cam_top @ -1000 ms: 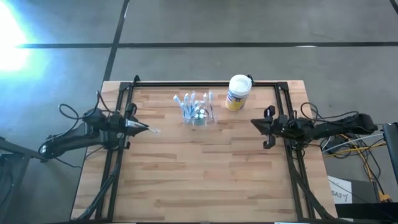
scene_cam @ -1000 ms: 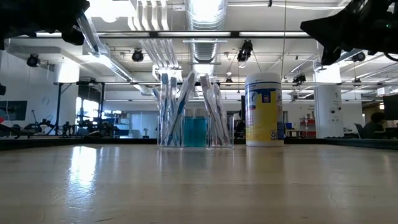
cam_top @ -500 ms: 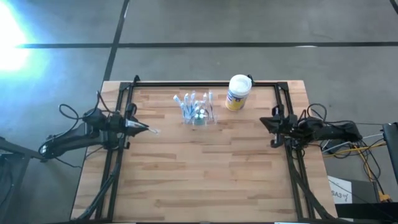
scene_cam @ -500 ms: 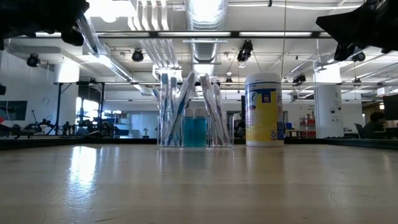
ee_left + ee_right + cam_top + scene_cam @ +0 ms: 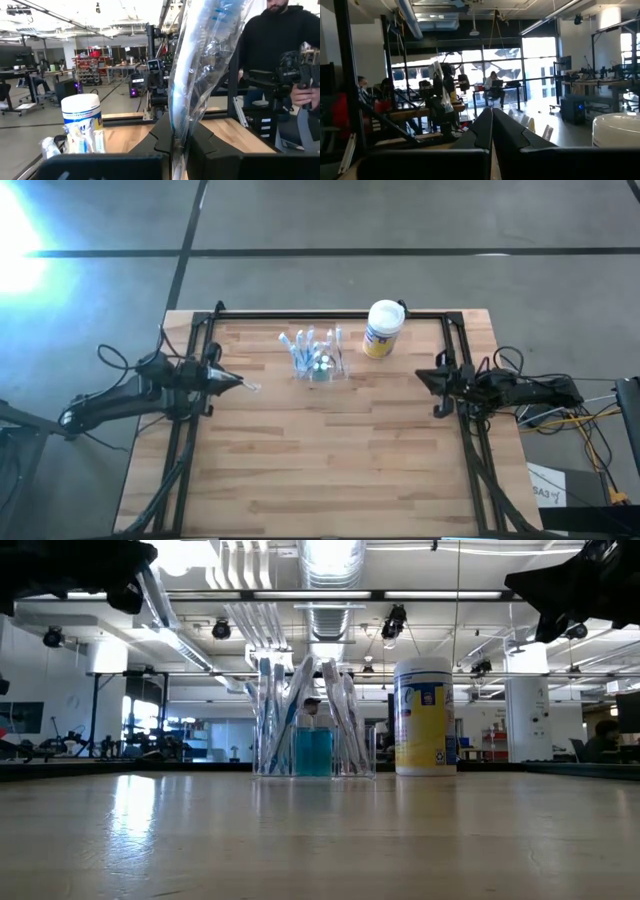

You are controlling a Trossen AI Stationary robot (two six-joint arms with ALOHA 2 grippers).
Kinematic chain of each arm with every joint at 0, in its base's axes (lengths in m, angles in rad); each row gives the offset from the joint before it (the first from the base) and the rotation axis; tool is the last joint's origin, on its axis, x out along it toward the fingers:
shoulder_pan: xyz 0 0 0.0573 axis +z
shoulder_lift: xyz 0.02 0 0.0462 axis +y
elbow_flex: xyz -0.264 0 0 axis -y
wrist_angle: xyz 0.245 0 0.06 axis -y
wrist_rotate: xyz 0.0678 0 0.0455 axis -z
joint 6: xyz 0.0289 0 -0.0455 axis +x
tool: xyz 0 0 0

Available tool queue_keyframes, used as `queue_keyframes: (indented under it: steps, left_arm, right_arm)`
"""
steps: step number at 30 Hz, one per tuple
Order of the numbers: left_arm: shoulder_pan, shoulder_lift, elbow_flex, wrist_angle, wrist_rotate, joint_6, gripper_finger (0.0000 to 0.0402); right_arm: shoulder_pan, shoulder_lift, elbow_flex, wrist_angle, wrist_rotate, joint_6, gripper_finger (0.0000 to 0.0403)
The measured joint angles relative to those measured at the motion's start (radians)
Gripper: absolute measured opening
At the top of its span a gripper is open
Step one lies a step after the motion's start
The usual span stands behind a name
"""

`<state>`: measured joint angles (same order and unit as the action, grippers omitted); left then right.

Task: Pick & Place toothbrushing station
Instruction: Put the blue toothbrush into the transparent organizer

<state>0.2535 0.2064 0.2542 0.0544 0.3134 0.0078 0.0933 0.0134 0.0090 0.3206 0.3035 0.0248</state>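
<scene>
Left gripper (image 5: 238, 384): pinching a clear-wrapped toothbrush (image 5: 200, 65), hanging over the table's left side. Toothbrushing station (image 5: 318, 357): standing ahead and slightly far-side of its tips. Right gripper (image 5: 424, 378): sitting shut, empty, comparably distant.
</scene>
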Motion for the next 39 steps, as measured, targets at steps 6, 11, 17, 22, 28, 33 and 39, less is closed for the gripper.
queue_keyframes:
  steps: [6, 11, 17, 22, 28, 33, 39]
  left_arm:
    - [0.0, 0.188, 0.086, 0.074, 0.008, 0.054, 0.0021]
    - [0.0, 0.399, 0.17, 0.172, 0.045, 0.096, 0.0021]
    - [0.043, 0.648, 0.243, 0.28, 0.046, 0.149, 0.0021]
    - [0.124, 0.812, 0.284, 0.357, 0.068, 0.157, 0.0021]
    - [0.187, 0.942, 0.284, 0.473, 0.115, 0.16, 0.002]
    - [0.211, 1.026, 0.284, 0.478, 0.105, 0.19, 0.002]
    - [0.217, 1.112, 0.283, 0.538, 0.048, 0.192, 0.002]
  right_arm:
    - [0.0, 0.0, 0.0, 0.005, -0.008, 0.001, 0.0008]
    - [0.0, 0.002, 0.0, -0.01, -0.008, 0.007, 0.0008]
    - [0.0, 0.0, 0.0, -0.017, 0.011, 0.002, 0.0008]
    - [0.0, 0.002, 0.0, -0.021, 0.011, 0.002, 0.0008]
    - [0.0, 0.003, 0.0, -0.029, 0.011, 0.002, 0.0008]
    - [0.0, 0.002, 0.0, -0.029, 0.011, -0.005, 0.0008]
    - [0.0, 0.001, 0.0, -0.028, 0.011, -0.009, 0.0009]
